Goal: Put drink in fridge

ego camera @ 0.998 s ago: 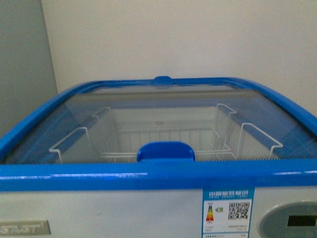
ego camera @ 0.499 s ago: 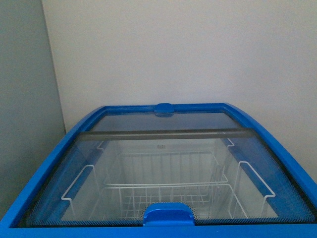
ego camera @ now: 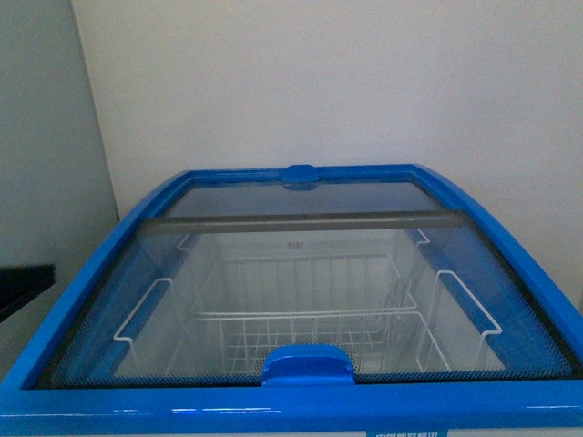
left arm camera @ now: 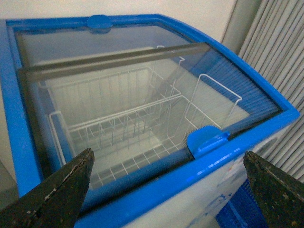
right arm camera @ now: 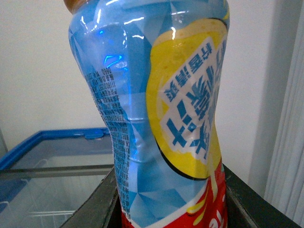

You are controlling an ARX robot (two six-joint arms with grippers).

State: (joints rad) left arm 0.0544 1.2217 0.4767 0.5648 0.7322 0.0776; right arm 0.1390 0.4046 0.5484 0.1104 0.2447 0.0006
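The fridge (ego camera: pixel 82 300) is a white chest with a blue rim, and its sliding glass lid (ego camera: pixel 310 273) lies shut over it. A blue handle (ego camera: pixel 307 364) sits at the lid's near edge. Only the tip of my left gripper shows in the front view. My left gripper (left arm camera: pixel 167 156) hovers open off to the left of the fridge, away from the handle (left arm camera: pixel 206 140), with nothing between its dark fingers (left arm camera: pixel 57 194). My right gripper (right arm camera: pixel 166 213) is shut on the drink (right arm camera: pixel 137 118), an upright bottle with a light blue, yellow and red label. Behind it shows the fridge (right arm camera: pixel 47 135).
White wire baskets (ego camera: pixel 310 337) hang inside under the glass. A grey panel (ego camera: pixel 41 137) stands to the left, with the tip of my left gripper low beside it. A white wall rises behind. Ribbed grey slats (left arm camera: pixel 280 47) flank the fridge's other side.
The front view has risen from the fridge's front face and sticker to look down onto the lid. The tip of my left gripper at the left has come into view.
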